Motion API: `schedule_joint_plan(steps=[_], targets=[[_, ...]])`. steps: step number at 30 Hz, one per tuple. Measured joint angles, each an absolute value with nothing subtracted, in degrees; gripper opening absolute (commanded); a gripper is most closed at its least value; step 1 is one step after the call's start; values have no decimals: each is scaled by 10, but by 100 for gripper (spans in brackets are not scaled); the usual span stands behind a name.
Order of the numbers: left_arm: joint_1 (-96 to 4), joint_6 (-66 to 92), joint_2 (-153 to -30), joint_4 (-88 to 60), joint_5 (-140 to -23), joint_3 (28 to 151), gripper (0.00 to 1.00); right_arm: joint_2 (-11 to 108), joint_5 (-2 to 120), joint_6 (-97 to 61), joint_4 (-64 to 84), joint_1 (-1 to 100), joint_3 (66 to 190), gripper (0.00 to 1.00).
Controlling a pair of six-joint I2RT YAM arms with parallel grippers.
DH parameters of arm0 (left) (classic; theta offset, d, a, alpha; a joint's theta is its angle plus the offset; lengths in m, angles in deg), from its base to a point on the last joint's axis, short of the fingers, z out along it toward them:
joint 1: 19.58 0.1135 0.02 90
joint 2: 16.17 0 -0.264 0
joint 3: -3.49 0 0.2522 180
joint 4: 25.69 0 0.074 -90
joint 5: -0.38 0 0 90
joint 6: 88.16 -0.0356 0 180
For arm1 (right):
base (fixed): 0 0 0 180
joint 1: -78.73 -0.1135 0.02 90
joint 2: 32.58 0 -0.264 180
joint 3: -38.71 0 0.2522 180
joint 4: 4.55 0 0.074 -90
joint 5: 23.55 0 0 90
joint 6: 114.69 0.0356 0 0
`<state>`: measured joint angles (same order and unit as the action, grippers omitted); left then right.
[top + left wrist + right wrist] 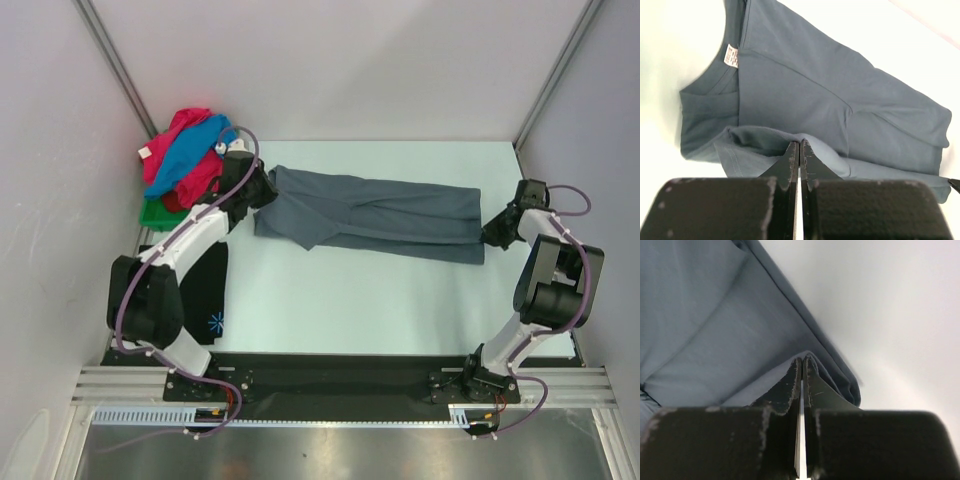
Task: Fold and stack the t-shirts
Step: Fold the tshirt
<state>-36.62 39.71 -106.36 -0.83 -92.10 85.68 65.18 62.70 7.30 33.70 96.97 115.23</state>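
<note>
A slate-grey t-shirt [380,212] lies folded lengthwise into a long band across the middle of the table. My left gripper [265,192] is at its left end, my right gripper [493,232] at its right end. In the left wrist view the left gripper [799,144] is shut on a raised fold of the grey cloth [805,85], beside the collar and its white label [731,55]. The right gripper [802,360] is likewise shut on a pinched fold at the shirt's edge [705,330]. A black t-shirt [205,285] with a small blue-white print lies flat under the left arm.
A heap of pink [180,135] and blue [195,155] shirts sits on a green tray [155,215] in the back left corner. White walls close in the table on the left, back and right. The arm bases stand on a black strip at the near edge.
</note>
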Motion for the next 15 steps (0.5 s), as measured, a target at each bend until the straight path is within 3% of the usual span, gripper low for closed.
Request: schedule_joint_plan(steps=[15], targets=[[-344,398,-1153,-12,-875,944,0,728,592,64,329,979,1230,0]])
